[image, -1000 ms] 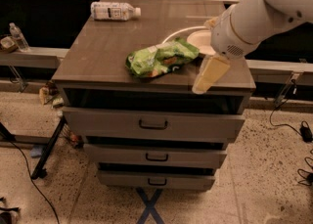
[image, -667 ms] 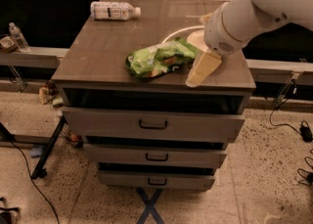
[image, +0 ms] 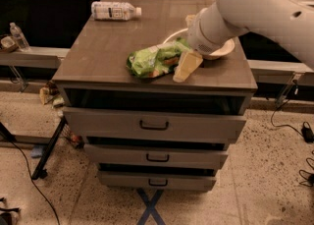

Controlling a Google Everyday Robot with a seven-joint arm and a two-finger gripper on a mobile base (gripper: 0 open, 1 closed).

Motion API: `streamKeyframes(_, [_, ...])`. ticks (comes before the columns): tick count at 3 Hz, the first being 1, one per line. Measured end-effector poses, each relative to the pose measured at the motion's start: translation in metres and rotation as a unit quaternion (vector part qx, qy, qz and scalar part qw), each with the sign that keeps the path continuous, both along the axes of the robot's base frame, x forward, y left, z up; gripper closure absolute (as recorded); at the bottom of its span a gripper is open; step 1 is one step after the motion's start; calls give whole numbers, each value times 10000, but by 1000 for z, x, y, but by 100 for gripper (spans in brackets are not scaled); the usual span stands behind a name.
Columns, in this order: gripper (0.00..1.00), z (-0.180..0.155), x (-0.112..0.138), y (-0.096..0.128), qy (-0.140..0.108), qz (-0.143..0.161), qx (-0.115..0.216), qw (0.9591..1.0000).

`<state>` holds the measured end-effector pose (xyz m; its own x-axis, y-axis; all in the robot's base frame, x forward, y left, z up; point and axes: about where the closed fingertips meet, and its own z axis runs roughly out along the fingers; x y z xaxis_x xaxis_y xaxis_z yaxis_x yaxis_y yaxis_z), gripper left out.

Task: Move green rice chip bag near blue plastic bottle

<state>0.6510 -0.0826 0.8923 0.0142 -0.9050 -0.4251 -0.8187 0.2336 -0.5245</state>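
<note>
A grey drawer cabinet (image: 196, 130) with three handled drawers carries the brown worktop (image: 105, 47). At the worktop's right rear sits a white bowl (image: 224, 50), partly hidden. The pincer (image: 184, 69) hangs just in front of it, by the green bag. A small clear water bottle (image: 18, 36) stands upright on the left ledge (image: 34, 57). A blue tape cross (image: 149, 207) marks the speckled floor (image: 255, 189), and black cables (image: 306, 131) lie at the right.

Green rice chip bag (image: 153, 61): glossy, wrinkled film | blue plastic bottle (image: 114, 11): plastic, matt white label | surface (image: 100, 47): smooth grey-brown top, dull sheen | tool (image: 186, 66): smooth, pale cream plastic look, just beside the bag | arm (image: 255, 3): smooth white shell | floor (image: 265, 184): speckled, stone-like
</note>
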Motion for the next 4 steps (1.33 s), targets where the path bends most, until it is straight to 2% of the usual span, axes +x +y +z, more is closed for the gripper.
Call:
streamKeyframes(1, [26,-18,25,13,5,54,42,10000])
streamKeyframes(2, [50,-27,36,21,34,133,89,9999])
streamKeyframes(3, [81,-25,46,33,82,415,221,9989])
streamKeyframes(4, [100,1,60,52,-45,559,321,9979])
